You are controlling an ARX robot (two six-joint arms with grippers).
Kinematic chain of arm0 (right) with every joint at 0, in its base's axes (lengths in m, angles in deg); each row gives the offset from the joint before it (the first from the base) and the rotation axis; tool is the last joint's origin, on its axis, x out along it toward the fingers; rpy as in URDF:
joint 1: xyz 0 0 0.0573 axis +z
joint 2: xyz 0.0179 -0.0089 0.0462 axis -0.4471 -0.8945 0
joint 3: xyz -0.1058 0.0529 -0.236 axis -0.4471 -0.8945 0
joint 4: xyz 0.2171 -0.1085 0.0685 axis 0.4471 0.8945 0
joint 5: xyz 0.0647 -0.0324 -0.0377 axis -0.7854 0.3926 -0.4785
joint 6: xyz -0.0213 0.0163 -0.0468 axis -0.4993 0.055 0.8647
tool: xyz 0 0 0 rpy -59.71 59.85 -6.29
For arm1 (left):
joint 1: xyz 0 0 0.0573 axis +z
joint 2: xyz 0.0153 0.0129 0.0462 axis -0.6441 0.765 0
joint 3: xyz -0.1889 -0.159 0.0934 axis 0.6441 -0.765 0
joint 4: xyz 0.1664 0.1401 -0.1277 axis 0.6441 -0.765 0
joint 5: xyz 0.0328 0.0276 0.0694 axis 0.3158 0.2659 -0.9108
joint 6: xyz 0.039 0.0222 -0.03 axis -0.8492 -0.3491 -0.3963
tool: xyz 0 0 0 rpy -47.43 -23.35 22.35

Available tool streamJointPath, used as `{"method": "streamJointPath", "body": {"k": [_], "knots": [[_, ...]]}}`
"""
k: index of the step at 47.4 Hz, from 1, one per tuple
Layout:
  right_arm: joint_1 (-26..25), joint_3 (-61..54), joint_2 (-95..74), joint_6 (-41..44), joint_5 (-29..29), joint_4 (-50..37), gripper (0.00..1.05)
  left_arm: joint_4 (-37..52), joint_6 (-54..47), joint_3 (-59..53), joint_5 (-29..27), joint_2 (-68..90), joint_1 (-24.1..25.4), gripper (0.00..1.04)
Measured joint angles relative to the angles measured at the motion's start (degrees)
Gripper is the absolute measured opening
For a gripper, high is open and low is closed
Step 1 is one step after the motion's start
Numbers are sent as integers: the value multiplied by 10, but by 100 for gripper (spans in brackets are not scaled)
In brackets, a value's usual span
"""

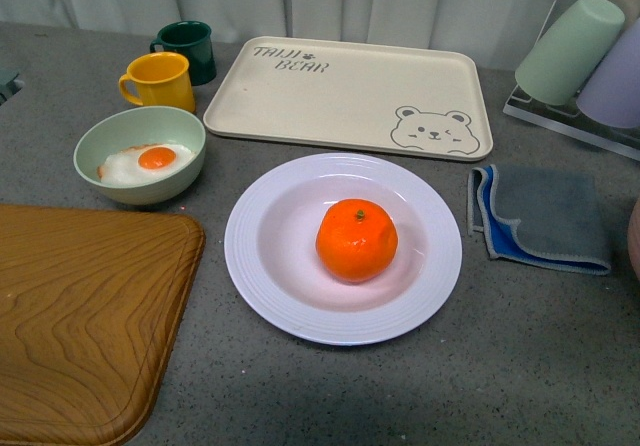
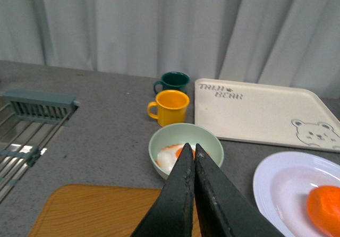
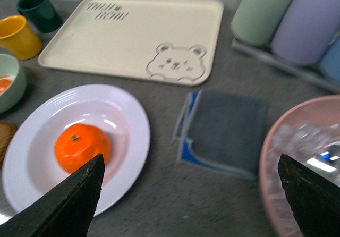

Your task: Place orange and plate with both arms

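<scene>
Even soft light; rt wrist blurry.

Plate (image 2: 281,186), orange (image 2: 325,209) on plate: cropped, left wrist view. Pink basin (image 3: 297,115) right of plate: blurred, cropped, contents unclear.

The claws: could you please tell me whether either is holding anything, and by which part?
Nothing is held. The left claw is shut on nothing, the right claw is open and empty; the orange sits free in the plate.
</scene>
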Motion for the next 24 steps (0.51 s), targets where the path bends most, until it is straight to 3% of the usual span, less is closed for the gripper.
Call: {"method": "streamJointPath", "body": {"k": [13,24], "knots": [[11,38,-205,-164,-90,-71,95,-86,0,0,4,-99,7,4],[-24,87,-349,-266,-174,-86,95,-161,0,-1,5,-180,7,4]]}}
